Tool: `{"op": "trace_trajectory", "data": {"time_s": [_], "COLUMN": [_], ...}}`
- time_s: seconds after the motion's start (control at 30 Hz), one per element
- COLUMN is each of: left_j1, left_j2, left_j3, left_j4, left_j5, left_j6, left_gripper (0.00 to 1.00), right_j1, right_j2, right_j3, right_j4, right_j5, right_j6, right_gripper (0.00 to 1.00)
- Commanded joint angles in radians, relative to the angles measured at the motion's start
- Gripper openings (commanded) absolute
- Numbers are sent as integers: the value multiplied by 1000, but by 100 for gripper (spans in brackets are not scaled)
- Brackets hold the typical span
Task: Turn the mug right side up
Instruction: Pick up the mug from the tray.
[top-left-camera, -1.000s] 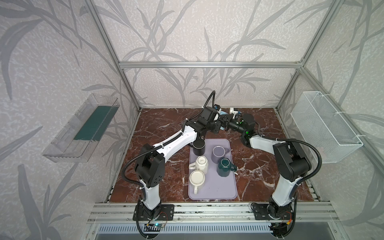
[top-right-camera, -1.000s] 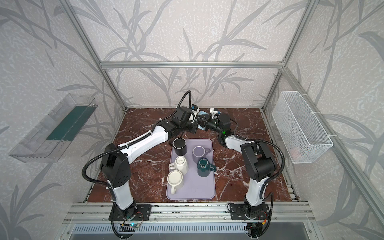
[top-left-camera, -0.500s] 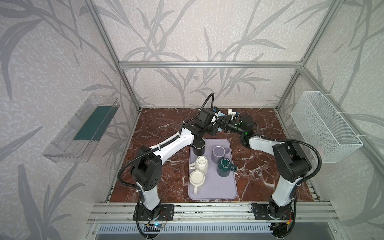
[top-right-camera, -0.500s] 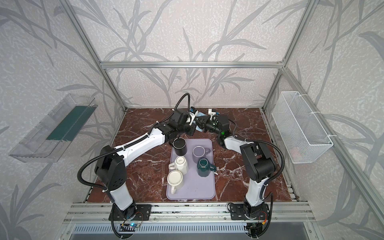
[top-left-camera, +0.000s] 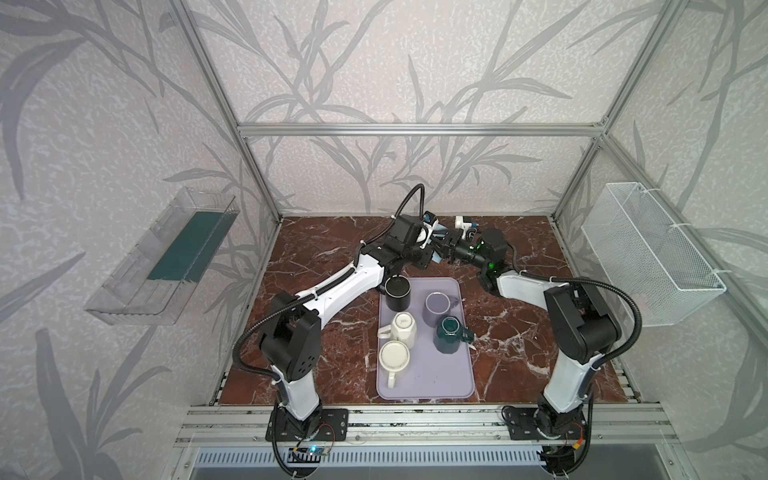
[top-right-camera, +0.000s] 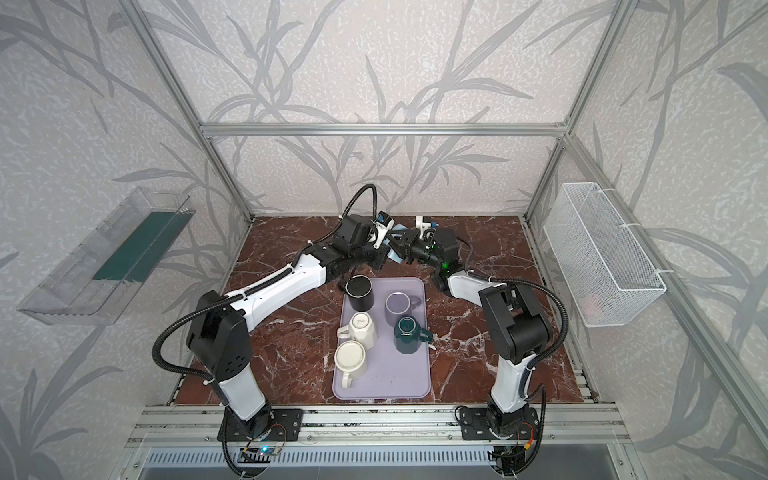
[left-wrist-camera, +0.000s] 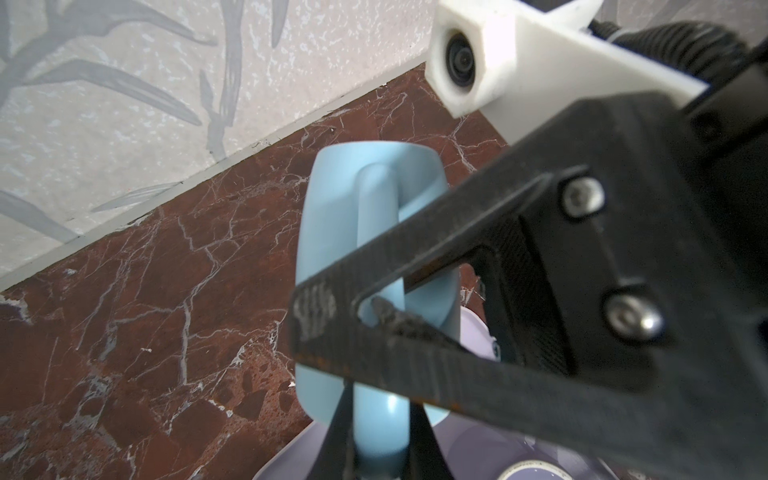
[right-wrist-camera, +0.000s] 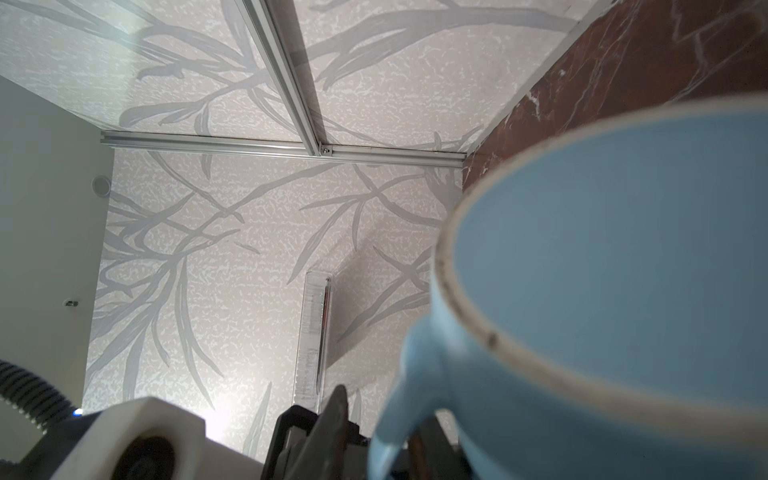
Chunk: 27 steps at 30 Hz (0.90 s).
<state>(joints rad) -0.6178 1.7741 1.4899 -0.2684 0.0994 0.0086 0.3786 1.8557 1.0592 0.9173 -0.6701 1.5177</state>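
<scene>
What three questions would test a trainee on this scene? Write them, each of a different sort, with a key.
1. How many mugs sit on the lavender tray?
2. True or false: the light blue mug stands on the tray with the others.
3. Which part of the light blue mug does the left hand grip? A) the rim B) the handle C) the base

Key: 1. Five. 2. False; it is held up behind the tray, between the two arms. 3. B.
</scene>
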Motion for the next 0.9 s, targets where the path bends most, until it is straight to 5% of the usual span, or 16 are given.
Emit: {"op": "trace_trajectory", "data": {"time_s": [0.0,0.53,0.87], "left_j1": [12,40,73], "left_j2": [-3,59,67], "left_j3": [13,56,101], "left_j4": [96,75,27], "left_j5": [19,87,151], "left_j6": [37,106,185], "left_gripper": [0,0,0], "right_j1": [-9,-53,-152], "right_j2": [35,7,-190], "right_j3": [-13,-48,4], "right_j4": [66,28,-469], "right_j5": [1,-41,-155], "right_j6": [13,-56,-482], "right_gripper": [28,29,27]}}
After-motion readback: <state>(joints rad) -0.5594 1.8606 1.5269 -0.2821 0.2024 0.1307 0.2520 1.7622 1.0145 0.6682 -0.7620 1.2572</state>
